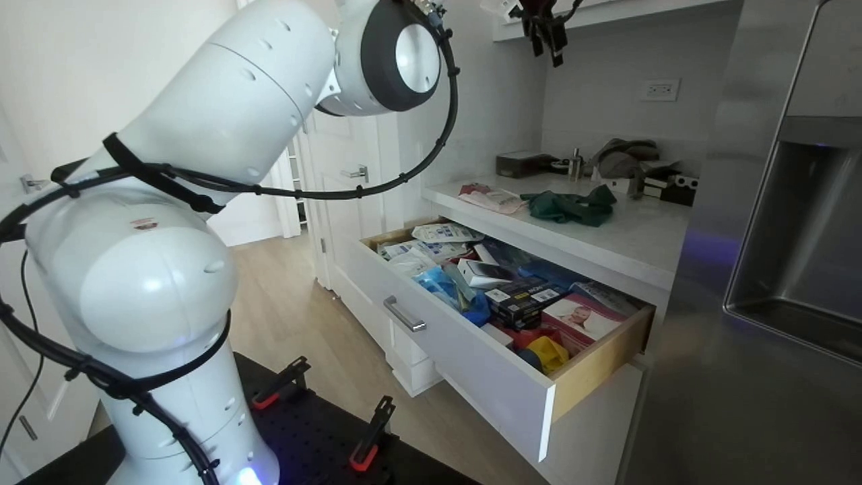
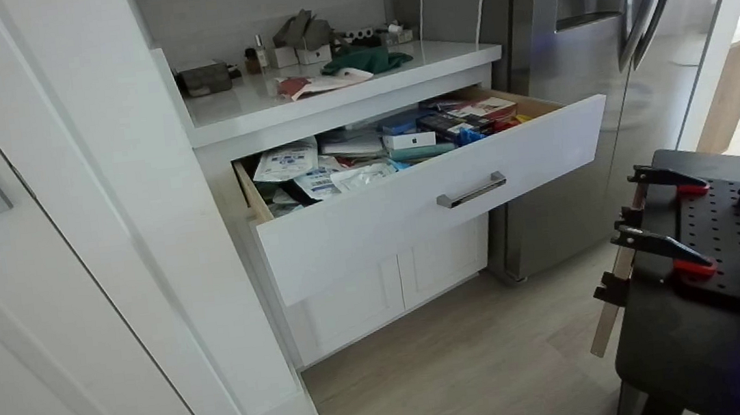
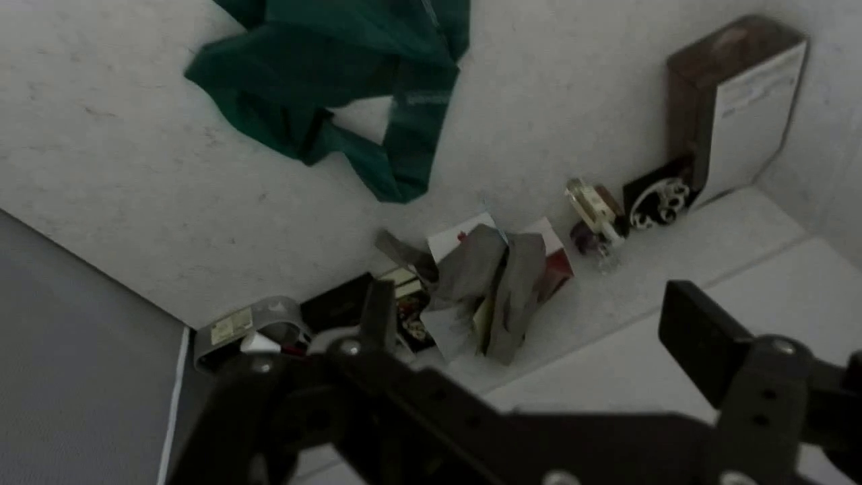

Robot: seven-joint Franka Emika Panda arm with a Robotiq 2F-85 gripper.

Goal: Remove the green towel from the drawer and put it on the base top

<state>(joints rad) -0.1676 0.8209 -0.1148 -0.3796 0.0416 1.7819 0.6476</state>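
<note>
The green towel [image 1: 569, 207] lies crumpled on the white base top [image 1: 636, 244] above the drawer. It also shows on the base top in an exterior view [image 2: 374, 60] and in the wrist view [image 3: 337, 74], where its upper part is cut off by the frame edge. The drawer [image 1: 465, 353] is pulled out and full of packets and boxes; it also shows in an exterior view [image 2: 372, 228]. My gripper [image 1: 549, 57] hangs high above the base top, apart from the towel. In the wrist view my gripper [image 3: 528, 296] has its fingers wide apart with nothing between them.
A pink and white cloth [image 1: 495, 199] lies beside the towel. A dark box [image 1: 525, 164], small bottles [image 1: 576, 164] and a grey cloth item [image 1: 623, 162] stand along the back wall. The steel fridge [image 1: 734, 391] flanks the counter. A shelf edge [image 1: 606, 15] is near the gripper.
</note>
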